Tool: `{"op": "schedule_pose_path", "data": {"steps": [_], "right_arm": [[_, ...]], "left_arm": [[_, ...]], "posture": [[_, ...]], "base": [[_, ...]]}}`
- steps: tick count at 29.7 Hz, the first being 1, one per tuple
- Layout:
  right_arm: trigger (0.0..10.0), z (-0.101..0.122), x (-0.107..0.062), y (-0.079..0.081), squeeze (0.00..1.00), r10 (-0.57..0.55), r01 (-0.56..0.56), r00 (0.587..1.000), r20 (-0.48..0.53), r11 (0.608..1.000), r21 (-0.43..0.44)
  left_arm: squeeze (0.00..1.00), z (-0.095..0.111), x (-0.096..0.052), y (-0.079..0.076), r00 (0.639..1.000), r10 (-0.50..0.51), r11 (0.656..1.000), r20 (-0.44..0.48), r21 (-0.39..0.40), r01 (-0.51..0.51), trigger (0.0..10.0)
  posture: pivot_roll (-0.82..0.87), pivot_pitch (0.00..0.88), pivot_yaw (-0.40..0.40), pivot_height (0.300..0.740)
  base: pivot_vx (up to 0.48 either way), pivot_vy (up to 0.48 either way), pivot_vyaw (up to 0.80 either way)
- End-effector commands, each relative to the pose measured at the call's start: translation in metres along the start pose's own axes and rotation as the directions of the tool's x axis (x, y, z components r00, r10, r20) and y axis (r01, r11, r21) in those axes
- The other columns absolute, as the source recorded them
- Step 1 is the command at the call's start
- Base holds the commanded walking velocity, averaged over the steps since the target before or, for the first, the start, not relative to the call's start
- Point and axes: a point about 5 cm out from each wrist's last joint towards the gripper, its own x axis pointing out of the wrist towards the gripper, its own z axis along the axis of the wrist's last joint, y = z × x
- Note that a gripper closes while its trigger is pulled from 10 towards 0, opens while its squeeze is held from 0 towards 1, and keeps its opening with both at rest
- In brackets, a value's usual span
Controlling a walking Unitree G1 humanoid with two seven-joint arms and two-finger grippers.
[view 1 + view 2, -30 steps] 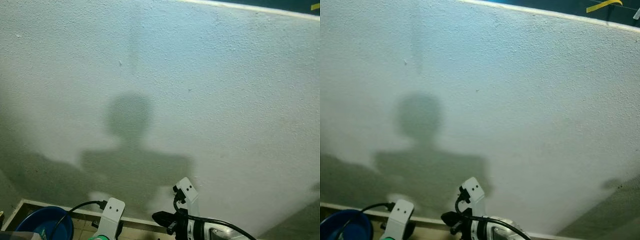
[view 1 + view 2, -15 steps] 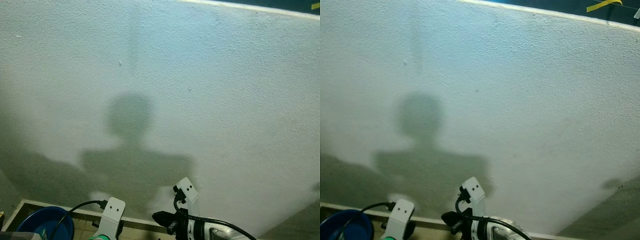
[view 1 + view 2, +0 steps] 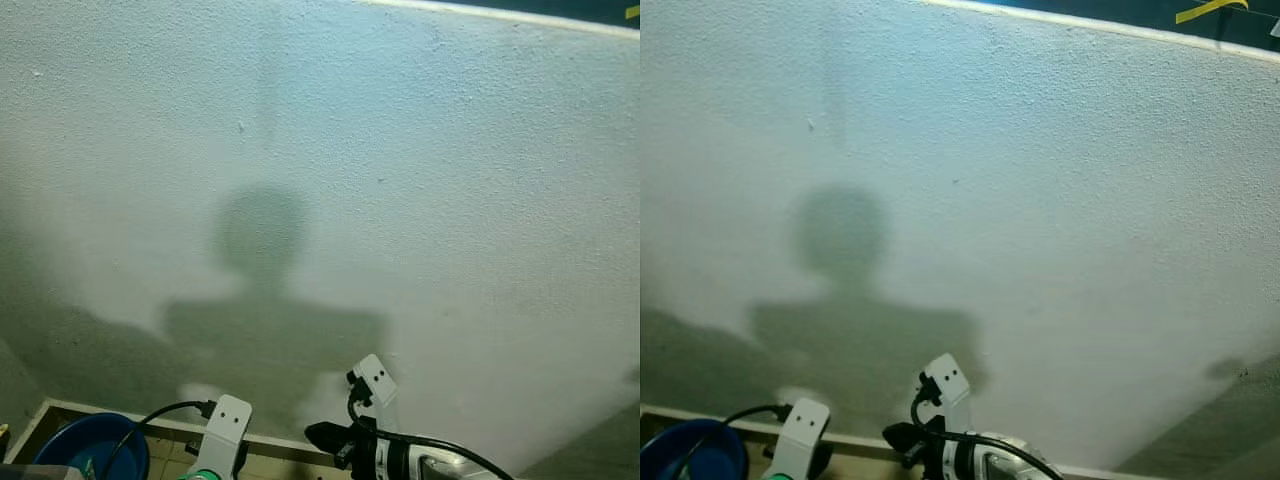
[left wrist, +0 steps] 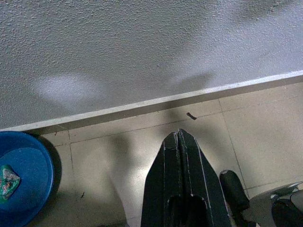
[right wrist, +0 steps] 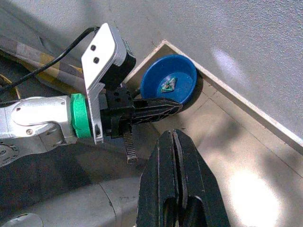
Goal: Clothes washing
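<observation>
Basically both idle: left gripper (image 4: 179,135) and right gripper (image 5: 173,135) pressed together empty, round blue plastic basin (image 5: 168,85) sitting to the left of the left gripper, likely awaiting laundry.

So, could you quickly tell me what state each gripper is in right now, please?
Left gripper: closed, holding nothing.
Right gripper: closed, holding nothing.
</observation>
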Motion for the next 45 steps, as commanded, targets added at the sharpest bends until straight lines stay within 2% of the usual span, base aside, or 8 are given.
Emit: {"op": "schedule_pose_path", "data": {"steps": [1, 20, 39, 45], "right_arm": [[10.0, -0.002, -0.002, -0.002, 0.0, -0.009, 0.009, 1.0, 0.011, 1.0, 0.024], [10.0, 0.0, 0.002, -0.001, 0.0, 0.007, -0.007, 1.0, 0.02, 1.0, 0.019], [10.0, -0.003, 0.003, 0.002, 0.0, 0.026, -0.027, 0.999, 0.019, 0.999, 0.026], [10.0, 0.0, 0.012, 0.005, 0.0, 0.054, -0.055, 0.998, 0.02, 0.998, 0.026]], "left_arm": [[0.0, -0.009, -0.002, -0.004, 0.999, -0.014, 1.0, -0.03, -0.006, 0.014, 10.0], [0.0, -0.008, -0.003, 0.001, 1.0, -0.001, 1.0, -0.026, 0.001, 0.001, 10.0], [0.0, -0.012, -0.005, -0.002, 0.999, -0.017, 1.0, -0.032, 0.023, 0.017, 10.0], [0.0, -0.016, -0.009, 0.006, 0.999, 0.009, 0.999, -0.034, 0.047, -0.007, 10.0]], "posture": [[-0.01, 0.067, 0.004, 0.74], [0.01, 0.062, 0.0, 0.74], [0.02, 0.04, -0.011, 0.74], [0.05, 0.028, -0.029, 0.74]], "base": [[0.0, 0.0, 0.0], [0.0, 0.0, 0.0], [0.0, 0.0, 0.0], [0.0, 0.0, 0.0]]}}
